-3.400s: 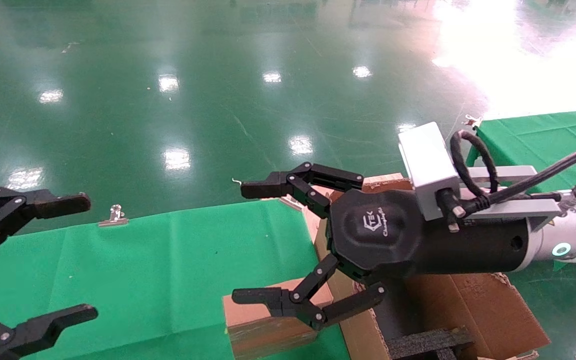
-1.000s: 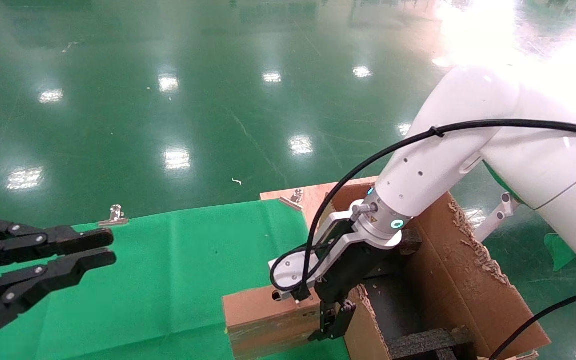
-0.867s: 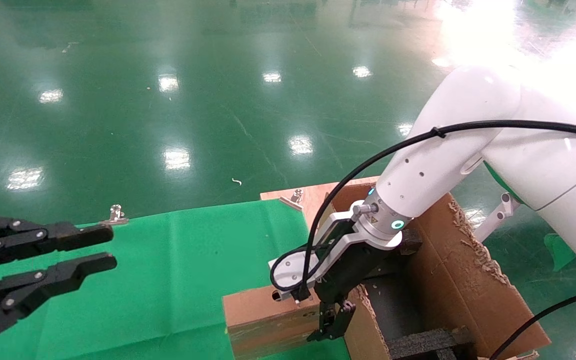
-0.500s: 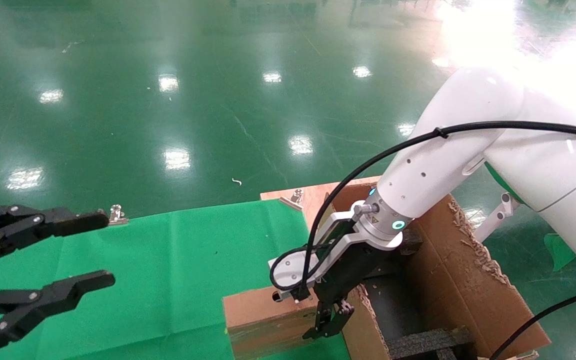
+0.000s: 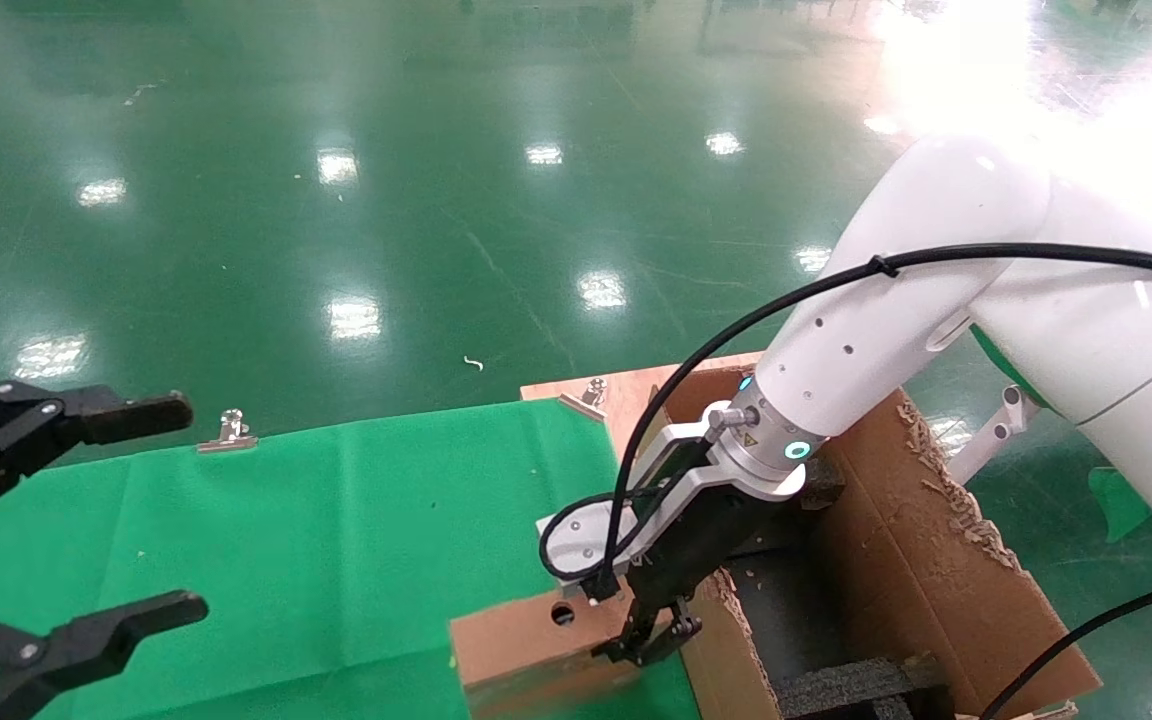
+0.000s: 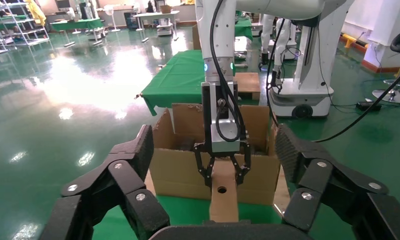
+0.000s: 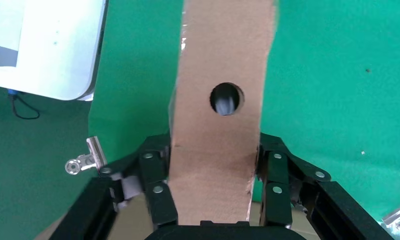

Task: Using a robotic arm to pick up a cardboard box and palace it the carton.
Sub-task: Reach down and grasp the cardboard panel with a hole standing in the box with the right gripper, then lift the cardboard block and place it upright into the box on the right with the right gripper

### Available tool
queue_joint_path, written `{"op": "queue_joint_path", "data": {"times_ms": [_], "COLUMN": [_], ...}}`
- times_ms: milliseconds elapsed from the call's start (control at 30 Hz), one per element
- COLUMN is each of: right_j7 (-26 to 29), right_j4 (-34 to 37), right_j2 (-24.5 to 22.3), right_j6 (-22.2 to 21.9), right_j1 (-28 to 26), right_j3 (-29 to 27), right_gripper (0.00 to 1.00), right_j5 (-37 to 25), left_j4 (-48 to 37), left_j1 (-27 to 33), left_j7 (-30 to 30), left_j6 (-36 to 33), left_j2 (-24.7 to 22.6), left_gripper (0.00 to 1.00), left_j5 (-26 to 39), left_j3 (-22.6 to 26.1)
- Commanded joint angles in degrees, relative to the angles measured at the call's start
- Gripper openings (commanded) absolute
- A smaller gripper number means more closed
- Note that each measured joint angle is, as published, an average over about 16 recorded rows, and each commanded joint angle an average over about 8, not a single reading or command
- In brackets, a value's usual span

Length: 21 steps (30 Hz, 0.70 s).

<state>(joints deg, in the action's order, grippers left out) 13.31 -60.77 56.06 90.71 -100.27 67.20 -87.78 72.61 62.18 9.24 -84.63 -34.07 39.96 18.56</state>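
Observation:
The cardboard box (image 5: pixel 536 650), small, brown, with a round hole, sits at the near edge of the green cloth beside the carton (image 5: pixel 936 560). My right gripper (image 5: pixel 648 640) on the white robotic arm (image 5: pixel 876 330) points down and is closing on the box's end nearest the carton. In the right wrist view both fingers (image 7: pixel 155 180) are at the box's (image 7: pixel 223 60) sides. The left wrist view shows the right gripper (image 6: pixel 223 170) closing on the box (image 6: pixel 224 200) in front of the carton (image 6: pixel 177 170). My left gripper (image 5: pixel 66 520) is open and empty at the far left.
The green cloth (image 5: pixel 336 520) covers the table left of the carton. Binder clips (image 5: pixel 228 432) (image 5: pixel 586 395) hold its far edge. Black foam (image 5: pixel 856 685) lies inside the carton, whose flap edge (image 5: pixel 956 500) is ragged. Glossy green floor lies beyond.
My right gripper swung down from level and open and is closing on the box. The box has just shifted toward me. My left gripper nearly shut, then opened again most of the way.

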Motion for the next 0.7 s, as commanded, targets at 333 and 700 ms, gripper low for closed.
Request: {"op": "queue_joint_path", "data": {"times_ms": [333, 700], "right_j7": [0.41, -2.75], "right_j4": [0.63, 9.01], "right_j2": [-0.51, -1.99], "right_j6": [-0.78, 0.05], "right_j1": [-0.74, -13.82], "right_j3": [-0.44, -2.39], "right_gripper": [0.0, 0.0], "right_j5": [1.37, 7.14], "left_j4": [-0.01, -0.02], "left_j1": [0.0, 0.01], "left_j7": [0.0, -0.01], "left_j6": [0.0, 0.0], "left_j2": [0.0, 0.0], "left_gripper": [1.0, 1.0], "left_j5": [0.0, -0.01], "left_j3": [0.0, 0.02]}}
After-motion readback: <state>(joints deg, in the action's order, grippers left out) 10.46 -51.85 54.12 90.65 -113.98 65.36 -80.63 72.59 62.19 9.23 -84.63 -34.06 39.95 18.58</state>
